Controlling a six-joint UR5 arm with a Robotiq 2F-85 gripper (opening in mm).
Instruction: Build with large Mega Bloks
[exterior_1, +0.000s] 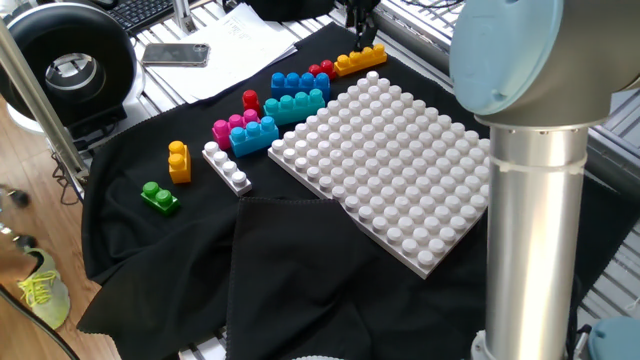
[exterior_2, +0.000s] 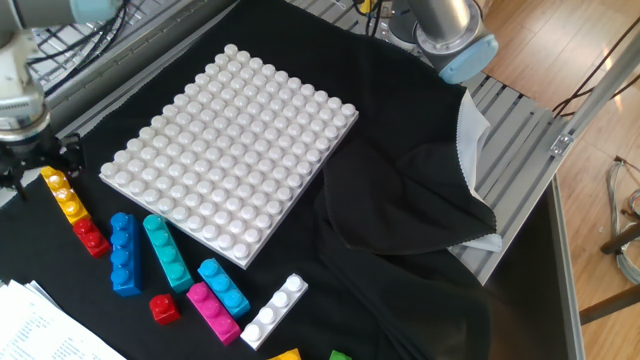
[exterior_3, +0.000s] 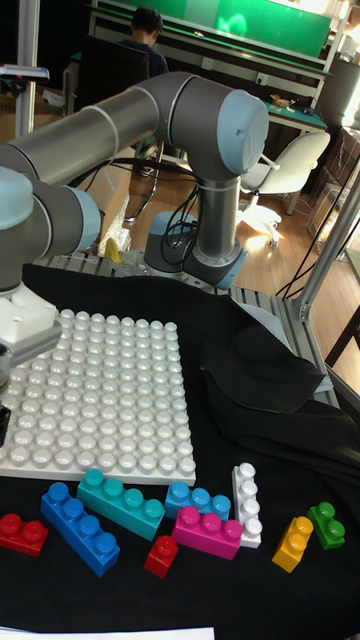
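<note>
The large Mega Bloks lie on black cloth beside the white studded board (exterior_1: 390, 160) (exterior_2: 230, 150). A long yellow-orange brick (exterior_1: 360, 60) (exterior_2: 65, 195) lies at the far end of the row, with a red one (exterior_2: 90, 238) touching it. Further along the row lie a blue brick (exterior_2: 124, 253), a teal brick (exterior_2: 166, 252), a small red brick (exterior_2: 164, 308), a pink brick (exterior_2: 212, 310), a light blue brick (exterior_2: 224, 287) and a white brick (exterior_2: 274, 310). A yellow pair (exterior_1: 179, 161) and a green brick (exterior_1: 159, 196) lie apart. My gripper (exterior_2: 40, 170) (exterior_1: 362, 36) is open, low over the yellow-orange brick's outer end and holding nothing.
The arm's grey column (exterior_1: 530, 200) fills the near right of one fixed view. The black cloth (exterior_2: 420, 200) is bunched into folds beside the board. Papers and a phone (exterior_1: 175, 54) lie past the bricks, by a black round device (exterior_1: 65, 65).
</note>
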